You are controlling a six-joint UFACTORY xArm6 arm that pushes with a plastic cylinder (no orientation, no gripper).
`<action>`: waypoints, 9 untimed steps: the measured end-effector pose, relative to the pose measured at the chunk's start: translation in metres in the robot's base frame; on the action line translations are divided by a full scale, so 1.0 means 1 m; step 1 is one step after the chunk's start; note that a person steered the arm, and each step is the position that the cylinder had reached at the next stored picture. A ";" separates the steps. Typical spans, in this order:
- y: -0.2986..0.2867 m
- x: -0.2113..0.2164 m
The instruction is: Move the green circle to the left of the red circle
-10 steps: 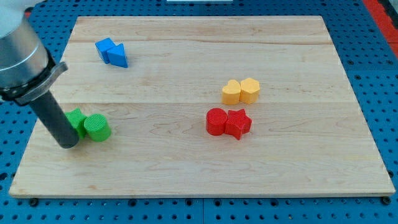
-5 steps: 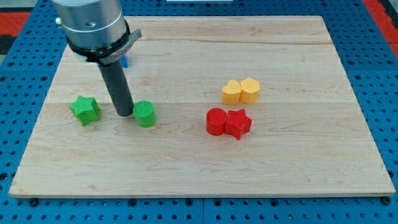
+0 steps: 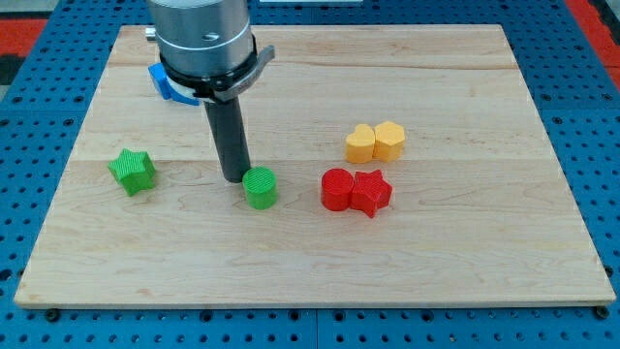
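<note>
Resting on pale wooden board, my tip at lower end of straight dark rod, just at 10 o'clock of green circle block, touching or nearly so; contact not certain. No fingers on this arm, only the rod, so nothing to stand apart or together.

Green circle block upright, near board centre, at 9 o'clock of red circle block, near it but apart, bare wood between. Red circle block touching red star block, star at its 3 o'clock.

Yellow pair at 1 o'clock of the reds: yellow heart-shaped block touching yellow hexagonal block, hexagon at 3 o'clock of heart.

Green star block alone, well apart from green circle block, at its 9 o'clock, close to board's left edge.

Blue cube and blue triangle block, touching, at 11 o'clock of my tip, partly hidden behind grey cylindrical arm housing.

Blue perforated table around board on all sides.
</note>
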State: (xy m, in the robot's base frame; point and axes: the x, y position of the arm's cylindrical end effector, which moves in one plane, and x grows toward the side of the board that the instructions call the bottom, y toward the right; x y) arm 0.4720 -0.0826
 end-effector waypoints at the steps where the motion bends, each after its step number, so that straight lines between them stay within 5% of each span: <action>1: -0.003 0.000; 4: -0.009 0.047; 7: 0.008 0.029; 9: -0.047 -0.007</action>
